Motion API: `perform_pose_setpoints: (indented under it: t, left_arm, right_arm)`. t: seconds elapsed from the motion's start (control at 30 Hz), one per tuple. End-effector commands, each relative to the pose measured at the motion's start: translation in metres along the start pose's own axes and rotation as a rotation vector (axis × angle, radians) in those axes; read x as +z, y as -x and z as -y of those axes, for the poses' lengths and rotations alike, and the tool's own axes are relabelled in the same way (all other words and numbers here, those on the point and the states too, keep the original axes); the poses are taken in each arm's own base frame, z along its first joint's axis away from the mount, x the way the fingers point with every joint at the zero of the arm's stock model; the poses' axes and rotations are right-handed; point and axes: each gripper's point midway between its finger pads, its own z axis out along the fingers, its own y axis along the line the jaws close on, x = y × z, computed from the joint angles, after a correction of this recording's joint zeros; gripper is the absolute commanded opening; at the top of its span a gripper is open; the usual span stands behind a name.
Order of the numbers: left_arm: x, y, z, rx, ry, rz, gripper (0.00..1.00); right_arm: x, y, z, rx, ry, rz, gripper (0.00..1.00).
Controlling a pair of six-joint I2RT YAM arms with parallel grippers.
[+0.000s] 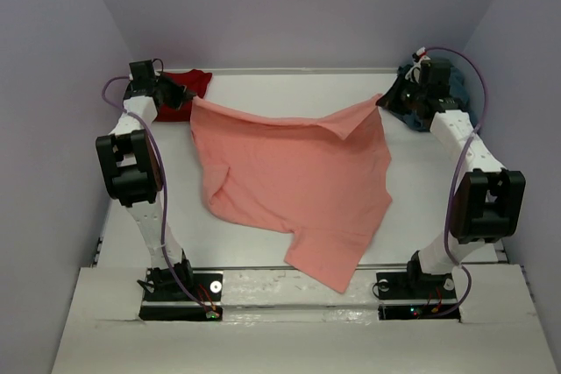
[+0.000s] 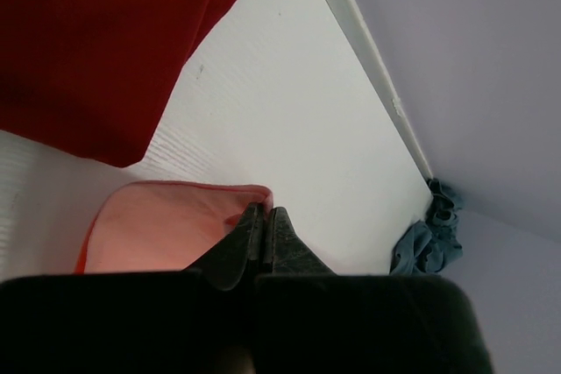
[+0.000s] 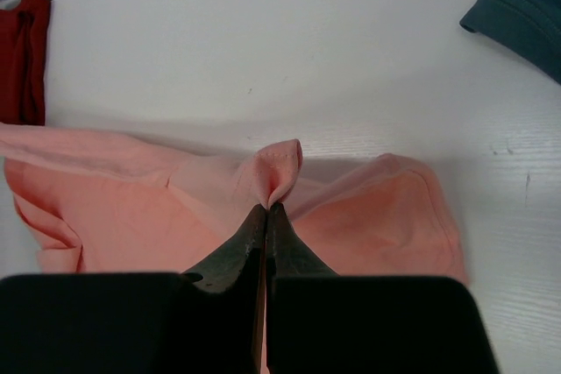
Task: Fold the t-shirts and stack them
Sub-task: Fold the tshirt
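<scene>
- Salmon-pink t-shirt [image 1: 294, 186]: lies rumpled across the middle of the bench [image 1: 289, 85]. Its far edge is lifted and strung between the two claws, and its near tail reaches the bench's near edge.
- Left claw [image 2: 266, 221]: pressed together on the shirt's far-left corner, with only a thin lip of cloth between the fingers.
- Right claw [image 3: 266, 212]: pinching a small pucker of hem at the far-right corner.
- Dark red t-shirt [image 1: 191, 85]: folded at the far-left corner of the bench, just beside the left claw.
- Teal-blue t-shirt [image 3: 526, 15]: heaped at the far-right corner, near the right claw.
- Risk, slip: both holds look shallow, so a pull apart or a quick lift would likely tug the cloth free.
- Risk, skew: the tucked-under left side and the loose sleeve may get creased into the fold.
- Risk, snag: a sweep by either claw may drag a neighbouring shirt along.
</scene>
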Motion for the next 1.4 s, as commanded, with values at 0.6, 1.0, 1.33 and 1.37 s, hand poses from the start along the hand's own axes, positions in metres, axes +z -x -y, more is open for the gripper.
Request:
perform_pose_setpoints:
  t: [0.6,1.0,1.33,1.37]
  left_arm:
    - [-0.051,-0.003,0.010,0.015,-0.007,-0.031,0.00]
    - [-0.049,-0.019,-0.005,0.007,0.000,-0.099,0.00]
    - [-0.054,-0.040,-0.030,-0.003,0.064,-0.151,0.00]
    - [-0.055,-0.041,-0.031,-0.002,0.069,-0.151,0.00]
  right_arm:
    - [-0.043,-0.018,-0.019,0.014,0.047,-0.012,0.00]
    - [-0.044,-0.063,-0.019,0.054,0.055,-0.119,0.00]
    - [-0.042,-0.093,-0.011,0.068,0.025,-0.191,0.00]
    - [-0.043,-0.094,-0.011,0.066,0.025,-0.192,0.00]
